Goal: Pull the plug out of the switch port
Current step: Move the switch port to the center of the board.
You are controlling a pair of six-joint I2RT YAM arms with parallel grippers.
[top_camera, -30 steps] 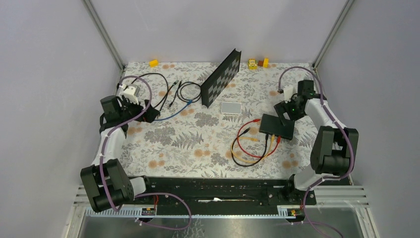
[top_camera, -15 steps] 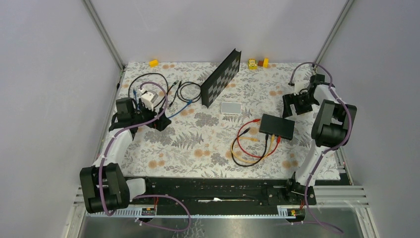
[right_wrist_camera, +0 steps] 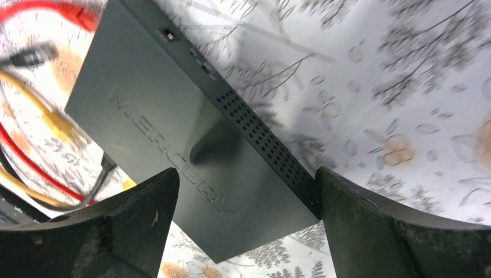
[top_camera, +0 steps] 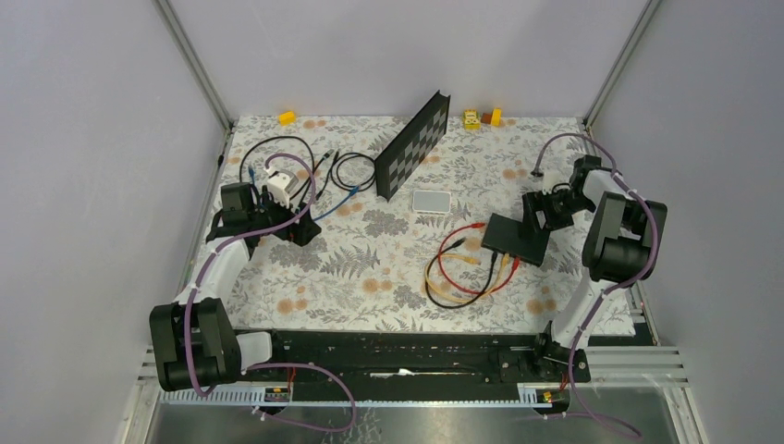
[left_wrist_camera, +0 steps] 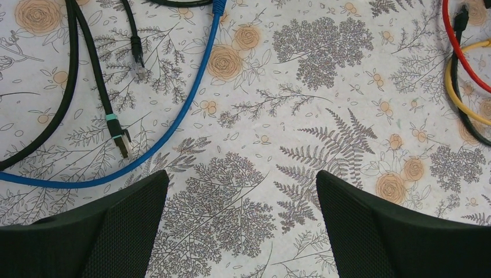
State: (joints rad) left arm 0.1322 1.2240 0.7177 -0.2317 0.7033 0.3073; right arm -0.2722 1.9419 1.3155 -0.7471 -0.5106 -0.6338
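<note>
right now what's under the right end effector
The black switch lies under the right end effector, floral tablecloth beside it. Whatever is beneath the switch is covered.

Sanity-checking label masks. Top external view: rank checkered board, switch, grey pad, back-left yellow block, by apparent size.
1. checkered board, largest even tilted on edge
2. switch
3. grey pad
4. yellow block, clearly smallest

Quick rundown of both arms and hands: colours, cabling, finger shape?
Both arms match: the left arm and right arm have chunky black joint housings with pale grey-white links, and a purple cable loops along each. The left hand and right hand each carry two broad matt black fingers with a fine textured surface.
</note>
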